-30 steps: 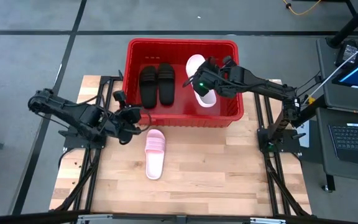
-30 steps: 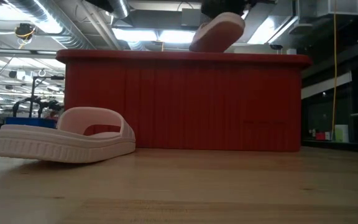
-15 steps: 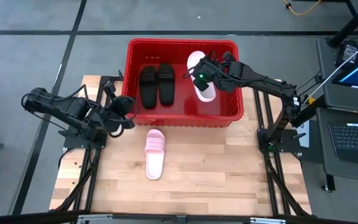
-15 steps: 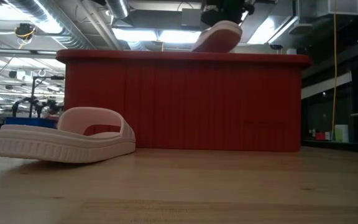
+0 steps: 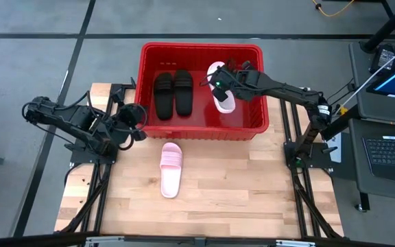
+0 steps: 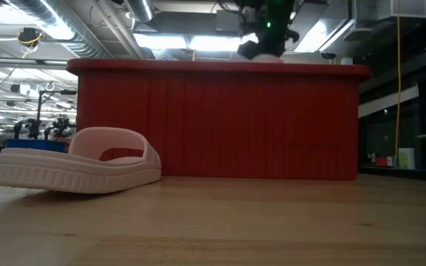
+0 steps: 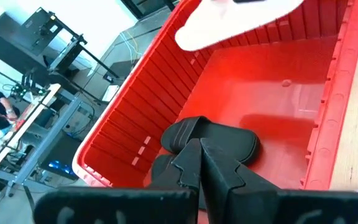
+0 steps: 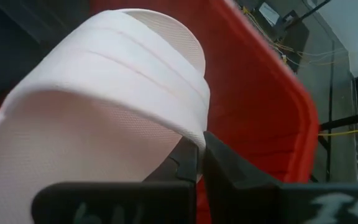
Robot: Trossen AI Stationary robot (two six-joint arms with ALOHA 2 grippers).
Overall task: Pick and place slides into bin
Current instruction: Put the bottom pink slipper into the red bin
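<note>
The red bin point(image 5: 201, 46) stands at the table's far edge. Two black slides point(image 5: 173, 94) lie side by side on its floor at the left; they also show in the left wrist view point(image 7: 210, 137). My right gripper point(image 5: 219, 86) is above the bin's right half, shut on a pale pink slide point(image 5: 223, 101). The second pink slide point(image 5: 171, 169) rests sole down on the table in front of the bin and shows in the low view point(image 6: 80, 159). My left gripper point(image 5: 137, 118) is shut and empty by the bin's near left corner. My right gripper pinches the pink slide's wide strap at its edge point(image 8: 188, 127) between its two fingers. The fingers come from above, slanting down. The slide hangs tilted over the bin, part of it still above the rim; whether it touches the floor, I cannot tell.
The bin's thick rim point(image 6: 220, 68) and tall wall stand between the table and its inside. Bare floor point(image 7: 278, 106) shows in the bin's right half. Bare wood lies around the pink slide on the table.
My right gripper has gone down and a little toward the far edge with the pink slide, which has sunk but still shows just above the bin's rim. My left gripper has drawn back toward the table's left edge, away from the slide on the table.
</note>
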